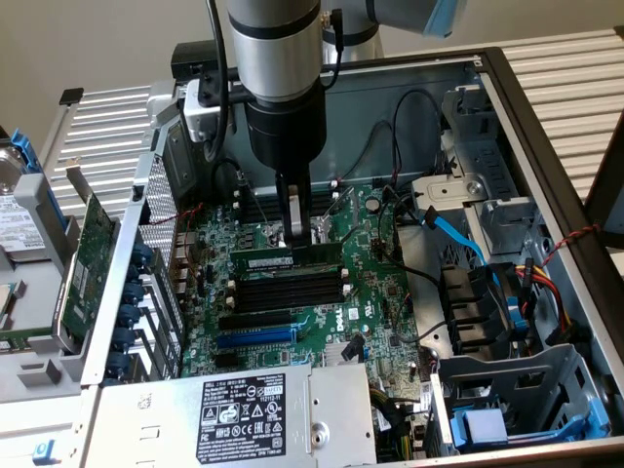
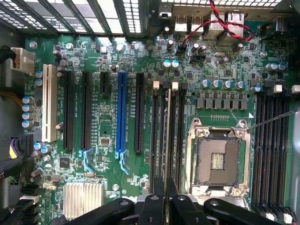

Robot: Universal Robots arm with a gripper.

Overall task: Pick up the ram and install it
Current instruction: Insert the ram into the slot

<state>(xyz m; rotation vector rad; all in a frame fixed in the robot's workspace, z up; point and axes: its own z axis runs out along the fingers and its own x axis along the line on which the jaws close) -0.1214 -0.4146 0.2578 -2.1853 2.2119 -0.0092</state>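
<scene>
In the exterior view the arm is cut off by the frame's upper edge, and the gripper pinching the ram covers the stick's middle. The print on the power supply label is too small to read. In the wrist view the ram stands edge-on, its chips and label hidden.

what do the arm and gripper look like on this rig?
Arm: silver cylindrical wrist with a light blue joint cap, then a black cylinder; black cables run alongside. Gripper: slim dark fingers on black rounded linkages.
</scene>
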